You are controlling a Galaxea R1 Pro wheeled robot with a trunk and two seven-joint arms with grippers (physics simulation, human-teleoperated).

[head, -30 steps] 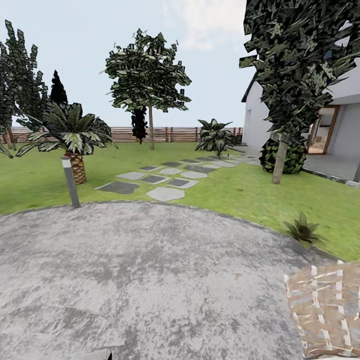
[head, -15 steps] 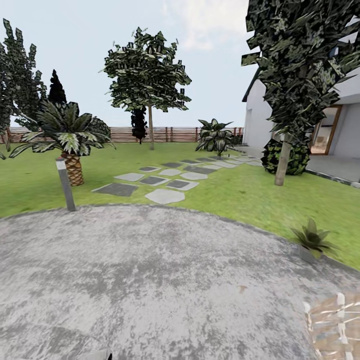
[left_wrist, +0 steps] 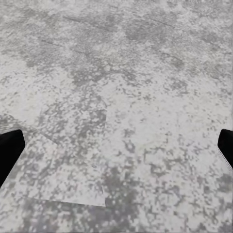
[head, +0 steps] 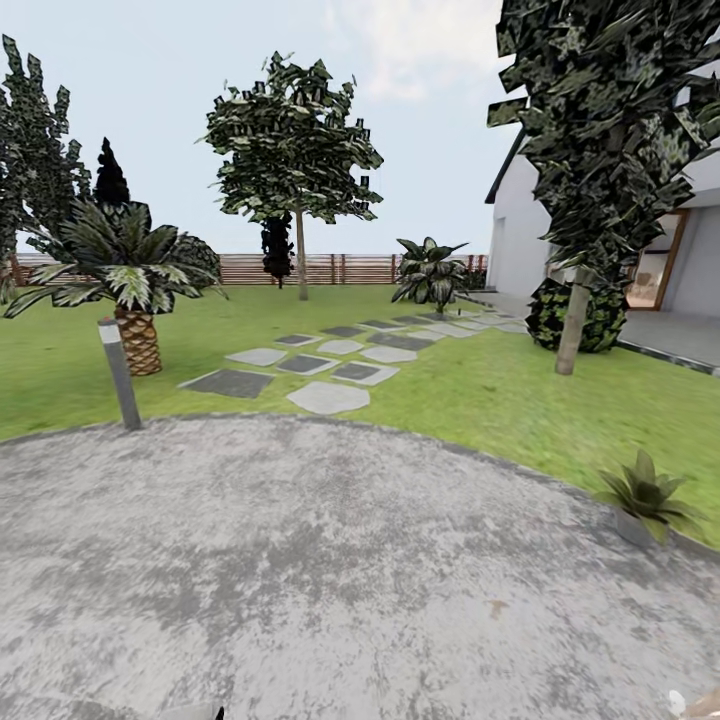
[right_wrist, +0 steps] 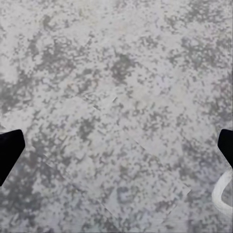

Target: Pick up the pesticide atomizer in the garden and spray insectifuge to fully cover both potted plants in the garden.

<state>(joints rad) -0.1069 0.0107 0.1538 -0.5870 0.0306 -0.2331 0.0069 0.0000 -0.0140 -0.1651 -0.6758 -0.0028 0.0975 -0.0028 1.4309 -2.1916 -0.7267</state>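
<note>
Nothing is sprayed yet. One potted plant (head: 643, 497) sits at the patio's (head: 300, 560) right edge. Both arms' fingers are wide apart, holding nothing.

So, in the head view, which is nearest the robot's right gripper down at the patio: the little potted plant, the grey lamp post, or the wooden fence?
1. Potted plant, right patio edge.
2. Lamp post, far-left patio edge.
3. Wooden fence, behind the lawn.
</note>
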